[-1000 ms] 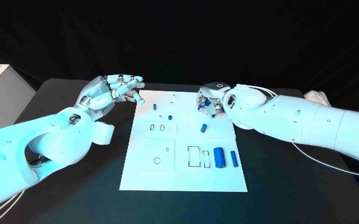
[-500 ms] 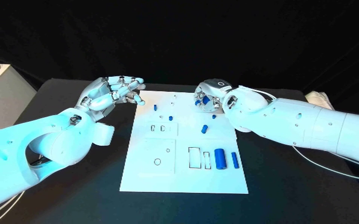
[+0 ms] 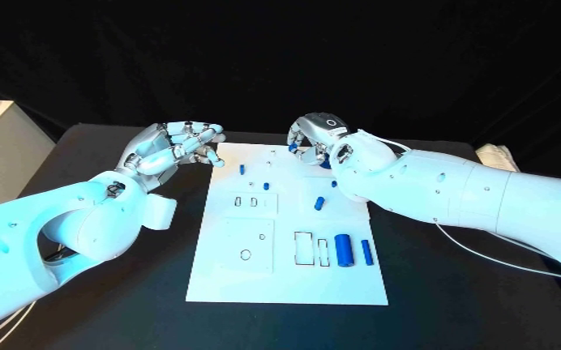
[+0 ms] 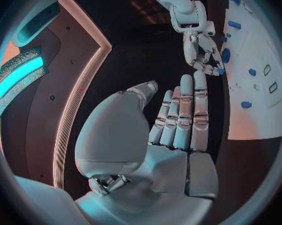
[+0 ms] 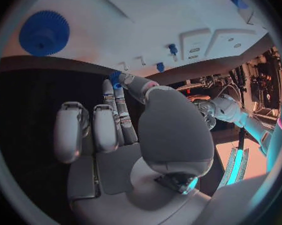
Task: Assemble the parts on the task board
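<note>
Lying on black table (image 3: pixel 117 301): white task board (image 3: pixel 293 273); right hand (image 3: pixel 314 141) pinching small blue part (image 5: pixel 117 85); left hand (image 3: pixel 175 146) loosely curled, empty.

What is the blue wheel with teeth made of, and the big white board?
The blue toothed gear wheel looks like matte moulded plastic: even colour, no shine. The flat white task board seems smooth rigid plastic or painted sheet, with crisp cut-out slots; which one cannot be told.

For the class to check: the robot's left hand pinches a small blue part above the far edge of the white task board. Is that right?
Not quite. The right hand, not the left, pinches the small blue part above the far edge of the white task board, as the right wrist view shows. The left hand holds nothing.
</note>
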Controlling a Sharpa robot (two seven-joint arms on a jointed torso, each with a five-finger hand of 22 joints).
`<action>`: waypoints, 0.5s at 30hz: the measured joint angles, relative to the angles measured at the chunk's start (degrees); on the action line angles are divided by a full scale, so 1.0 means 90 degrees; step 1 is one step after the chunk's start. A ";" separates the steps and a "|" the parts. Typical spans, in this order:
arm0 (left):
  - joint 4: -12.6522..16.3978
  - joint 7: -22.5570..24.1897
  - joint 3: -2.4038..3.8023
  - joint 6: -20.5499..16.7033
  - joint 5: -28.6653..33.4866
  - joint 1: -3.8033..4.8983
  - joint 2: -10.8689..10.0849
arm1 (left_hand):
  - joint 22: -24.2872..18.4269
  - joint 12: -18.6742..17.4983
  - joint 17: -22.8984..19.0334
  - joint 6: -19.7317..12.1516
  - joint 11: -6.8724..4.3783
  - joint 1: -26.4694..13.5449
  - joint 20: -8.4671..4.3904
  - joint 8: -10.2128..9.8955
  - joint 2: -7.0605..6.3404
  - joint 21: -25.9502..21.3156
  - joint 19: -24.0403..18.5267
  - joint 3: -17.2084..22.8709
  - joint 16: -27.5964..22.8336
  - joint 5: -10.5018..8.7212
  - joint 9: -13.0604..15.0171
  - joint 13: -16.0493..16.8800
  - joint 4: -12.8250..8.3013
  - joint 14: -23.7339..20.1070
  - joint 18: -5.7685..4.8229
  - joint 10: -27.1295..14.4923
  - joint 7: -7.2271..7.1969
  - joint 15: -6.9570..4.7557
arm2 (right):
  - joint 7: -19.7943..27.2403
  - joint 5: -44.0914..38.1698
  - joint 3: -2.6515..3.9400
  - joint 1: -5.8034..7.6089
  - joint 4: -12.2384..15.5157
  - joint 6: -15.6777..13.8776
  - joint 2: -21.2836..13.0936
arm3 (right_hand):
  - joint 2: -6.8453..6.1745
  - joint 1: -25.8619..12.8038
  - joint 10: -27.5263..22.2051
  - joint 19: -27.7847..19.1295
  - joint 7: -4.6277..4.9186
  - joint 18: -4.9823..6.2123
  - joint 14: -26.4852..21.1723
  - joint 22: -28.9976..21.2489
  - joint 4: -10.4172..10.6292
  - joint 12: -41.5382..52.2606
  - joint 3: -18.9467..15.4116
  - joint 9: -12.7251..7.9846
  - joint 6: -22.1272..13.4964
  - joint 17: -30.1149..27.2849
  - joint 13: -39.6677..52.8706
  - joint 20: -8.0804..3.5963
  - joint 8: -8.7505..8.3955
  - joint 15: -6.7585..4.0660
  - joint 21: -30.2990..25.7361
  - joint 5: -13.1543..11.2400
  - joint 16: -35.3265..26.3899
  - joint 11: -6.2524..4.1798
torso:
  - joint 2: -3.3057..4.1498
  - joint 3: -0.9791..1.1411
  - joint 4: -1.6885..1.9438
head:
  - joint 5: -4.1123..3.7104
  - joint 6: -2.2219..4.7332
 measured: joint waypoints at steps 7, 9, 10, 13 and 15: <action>0.0000 -0.0015 -0.0001 0.0013 -0.0001 0.0007 0.0032 | 0.0000 0.0000 0.0000 0.0000 0.0000 0.0000 0.0000 0.0000 0.0000 0.0000 0.0000 0.0000 0.0000 0.0000 0.0000 0.0000 0.0000 0.0000 0.0000 0.0000 0.0000 0.0000 | -0.0068 -0.0001 0.0008 0.0011 -0.0323 -0.0122 0.0360 | 0.0006 0.0006 0.0000 0.0000 0.0023 0.0001 0.0000 -0.0043 -0.0035 -0.0048 0.0034 0.0189 -0.0069 0.0000 0.0000 0.0000 0.0000 0.0000 0.0000 0.0048 0.0000 0.0000 | 0.0015 -0.0015 0.0015 | 0.0024 0.0015; 0.0006 -0.0021 -0.0001 0.0017 -0.0001 0.0019 0.0039 | 0.0000 0.0000 0.0000 0.0000 0.0000 0.0000 0.0000 0.0000 0.0000 0.0000 0.0000 0.0000 0.0000 0.0000 0.0000 0.0000 0.0000 0.0000 0.0000 0.0000 0.0000 0.0000 | -0.0077 0.0000 0.0010 0.0014 -0.0424 -0.0134 0.0457 | 0.0006 0.0006 0.0000 0.0000 0.0025 0.0001 0.0000 -0.0043 -0.0043 -0.0059 0.0028 0.0218 -0.0073 0.0000 0.0000 0.0000 -0.0001 0.0000 0.0000 0.0072 0.0000 0.0000 | 0.0024 -0.0022 0.0018 | 0.0026 0.0023; 0.0011 -0.0023 -0.0001 0.0019 -0.0002 0.0025 0.0043 | 0.0000 0.0000 0.0000 0.0000 0.0000 0.0000 0.0000 0.0000 0.0000 0.0000 0.0000 0.0000 0.0000 0.0000 0.0000 0.0000 0.0000 0.0000 0.0000 0.0000 0.0000 0.0000 | -0.0079 0.0001 0.0010 0.0013 -0.0462 -0.0136 0.0491 | 0.0006 0.0006 0.0000 0.0000 0.0027 0.0001 0.0000 -0.0043 -0.0044 -0.0065 0.0028 0.0219 -0.0075 0.0000 0.0000 0.0000 -0.0001 0.0001 0.0000 0.0077 0.0000 0.0000 | 0.0029 -0.0026 0.0021 | 0.0026 0.0031; 0.0025 -0.0030 -0.0001 0.0026 -0.0003 0.0045 0.0054 | 0.0010 0.0000 0.0009 0.0000 0.0000 0.0000 0.0000 0.0000 0.0000 0.0017 0.0000 0.0002 0.0000 0.0000 0.0000 0.0000 -0.0002 0.0000 0.0000 0.0000 0.0000 0.0000 | -0.0081 0.0011 0.0010 0.0005 -0.0553 -0.0137 0.0564 | 0.0006 0.0006 0.0000 0.0000 0.0032 0.0001 0.0000 -0.0043 -0.0044 -0.0066 0.0028 0.0223 -0.0081 0.0000 0.0000 0.0000 -0.0002 0.0001 0.0000 0.0079 0.0000 0.0000 | 0.0040 -0.0046 0.0040 | 0.0009 0.0055; 0.0035 -0.0034 -0.0001 0.0032 -0.0004 0.0056 0.0055 | 0.0011 0.0000 0.0010 0.0000 0.0000 0.0000 0.0000 0.0000 0.0000 0.0025 0.0000 0.0018 -0.0001 0.0000 -0.0001 0.0000 -0.0018 0.0000 0.0000 0.0000 0.0000 0.0000 | -0.0081 0.0017 0.0010 -0.0005 -0.0593 -0.0135 0.0596 | 0.0006 0.0006 0.0000 0.0000 0.0032 0.0001 0.0000 -0.0043 -0.0044 -0.0072 0.0028 0.0270 -0.0084 0.0001 0.0000 0.0000 -0.0002 0.0001 0.0000 0.0079 0.0000 0.0000 | 0.0051 -0.0062 0.0058 | 0.0008 0.0070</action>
